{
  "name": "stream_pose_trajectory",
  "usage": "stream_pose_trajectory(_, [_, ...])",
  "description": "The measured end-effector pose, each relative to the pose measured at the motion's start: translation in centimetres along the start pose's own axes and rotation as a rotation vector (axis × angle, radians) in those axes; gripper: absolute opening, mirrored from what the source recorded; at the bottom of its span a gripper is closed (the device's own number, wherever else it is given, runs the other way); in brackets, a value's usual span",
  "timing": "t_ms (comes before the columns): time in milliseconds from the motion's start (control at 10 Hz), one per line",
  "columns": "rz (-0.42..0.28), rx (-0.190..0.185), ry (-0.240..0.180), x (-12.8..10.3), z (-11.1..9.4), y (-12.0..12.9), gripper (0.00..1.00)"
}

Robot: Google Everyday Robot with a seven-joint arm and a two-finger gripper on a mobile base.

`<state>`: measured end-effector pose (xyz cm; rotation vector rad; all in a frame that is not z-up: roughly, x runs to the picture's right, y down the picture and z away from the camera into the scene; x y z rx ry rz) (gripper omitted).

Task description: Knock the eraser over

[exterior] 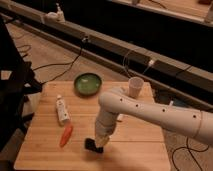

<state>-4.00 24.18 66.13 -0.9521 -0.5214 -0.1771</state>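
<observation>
The eraser point(93, 145) is a small black block on the wooden table point(45, 150), near the front edge. It sits low and leans to the left. My gripper point(102, 141) points down at the end of the white arm point(150, 112) and touches the eraser's right side. The arm reaches in from the right and hides the table's middle.
A green bowl point(88, 83) stands at the back of the table and a white cup point(135, 86) at the back right. A white tube point(62, 109) and an orange carrot point(66, 135) lie on the left. Cables run over the floor behind.
</observation>
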Motion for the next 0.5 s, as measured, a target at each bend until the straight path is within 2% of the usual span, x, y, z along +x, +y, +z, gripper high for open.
stream_pose_trajectory(100, [-0.003,0.045,-0.065,-0.6,-0.8,-0.9,0.0])
stream_pose_trajectory(300, [0.049,0.139,-0.153,0.3,-2.8,-2.4,0.0])
stream_pose_trajectory(400, [0.059,0.157,-0.169,0.5,-3.3,-2.8,0.02])
stream_pose_trajectory(500, [0.056,0.156,-0.169,0.3,-3.3,-2.8,0.08])
